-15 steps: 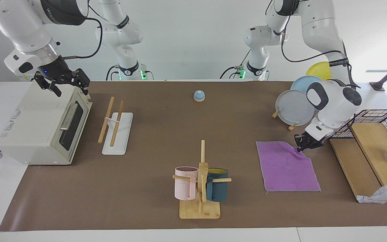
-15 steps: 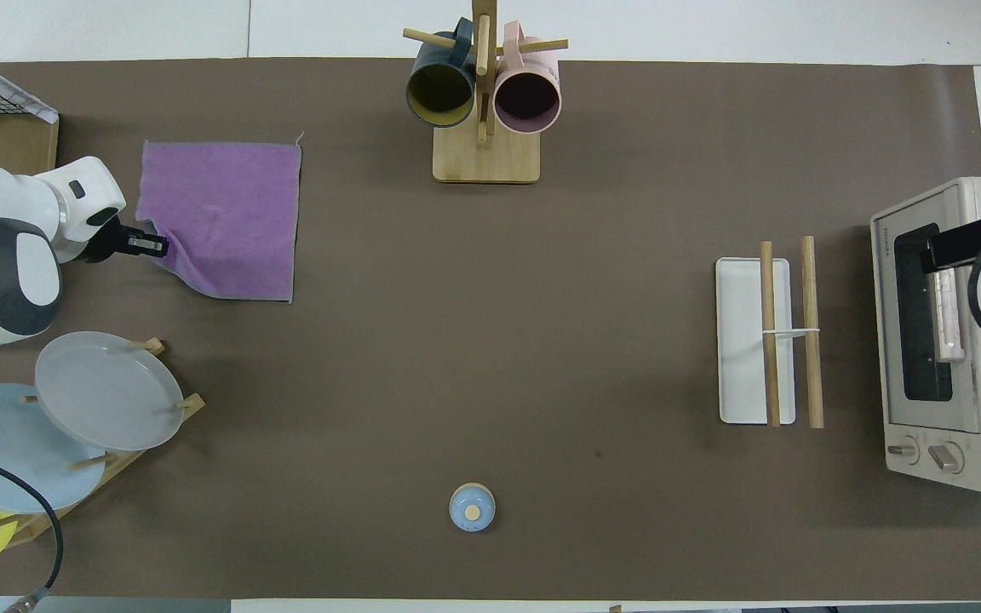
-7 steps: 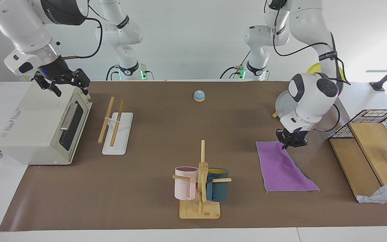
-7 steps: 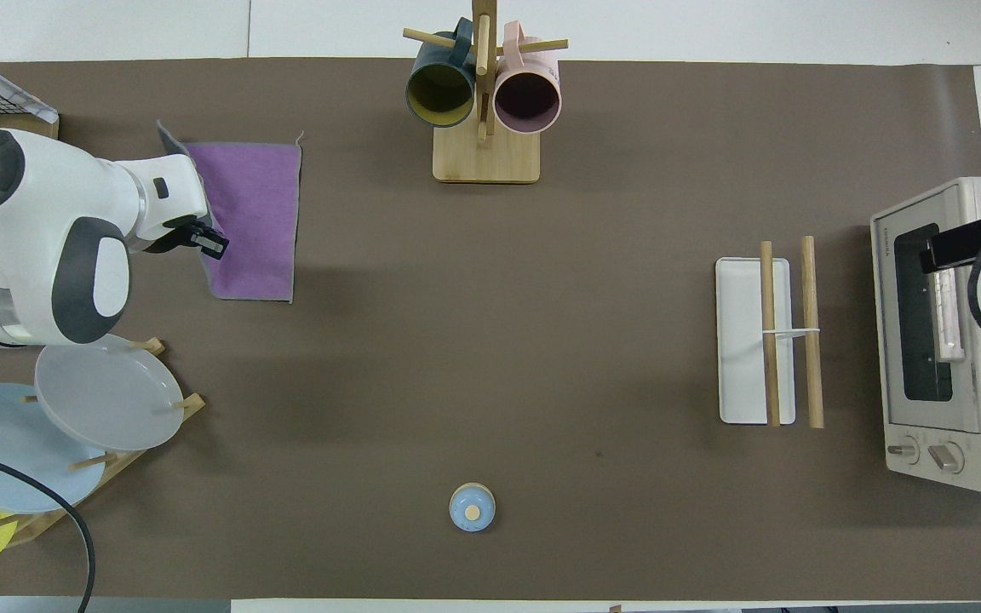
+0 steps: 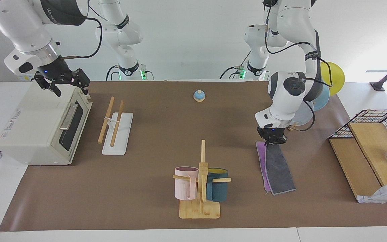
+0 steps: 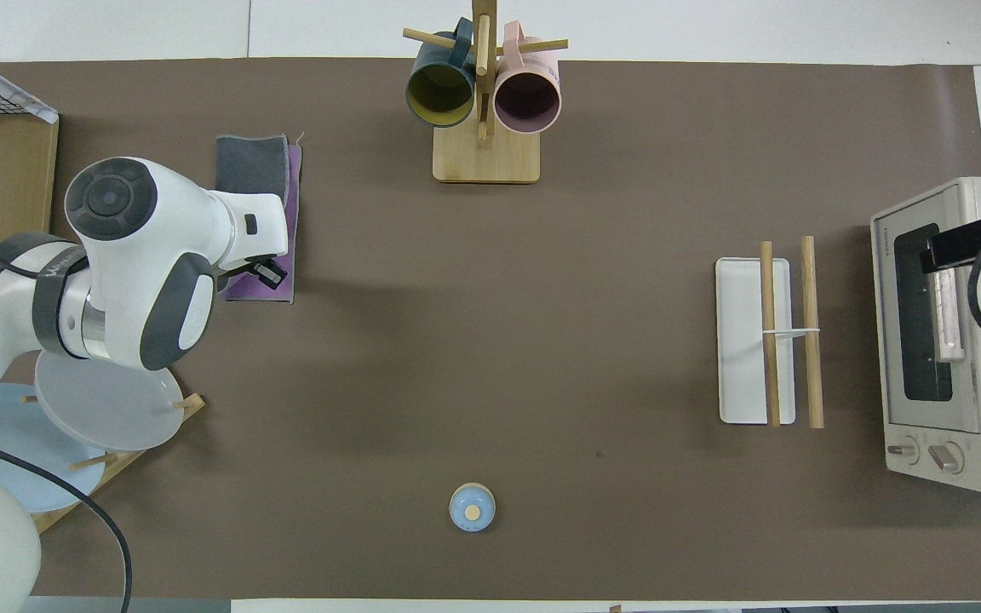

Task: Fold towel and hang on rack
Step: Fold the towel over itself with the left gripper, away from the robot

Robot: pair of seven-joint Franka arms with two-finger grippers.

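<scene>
- The table, covered by a brown mat (image 5: 153,134), was seen in both views with everything laid out on it.
- A white toaster oven (image 5: 42,126) was placed at the right arm's end of the table, door shut.
- A wooden shelf unit with a black wire basket (image 5: 378,131) was seen at the left arm's end.
- The left arm was reached out over the towel, partly covering a plate stand with grey and blue plates (image 6: 107,400).
- The right arm was parked; the right gripper (image 5: 64,82) was held over the toaster oven's top, fingers spread apart, nothing between them.
- The rack (image 5: 114,126), two wooden rods on a white base, was set beside the toaster oven, toward the table's middle, bare.
- A wooden mug tree (image 5: 201,181) with a pink mug and a teal mug was placed at the table edge farthest from the robots.
- The towel (image 5: 279,168) was laid flat on the mat toward the left arm's end, folded over so the dark grey face was on top, with a thin purple strip left showing along the side toward the mug tree.
- The left gripper (image 5: 271,138) was held at the towel's end nearest the robots, fingers closed on the grey layer's edge.
- A small blue bell (image 5: 199,96) was set near the robots, mid-table.
</scene>
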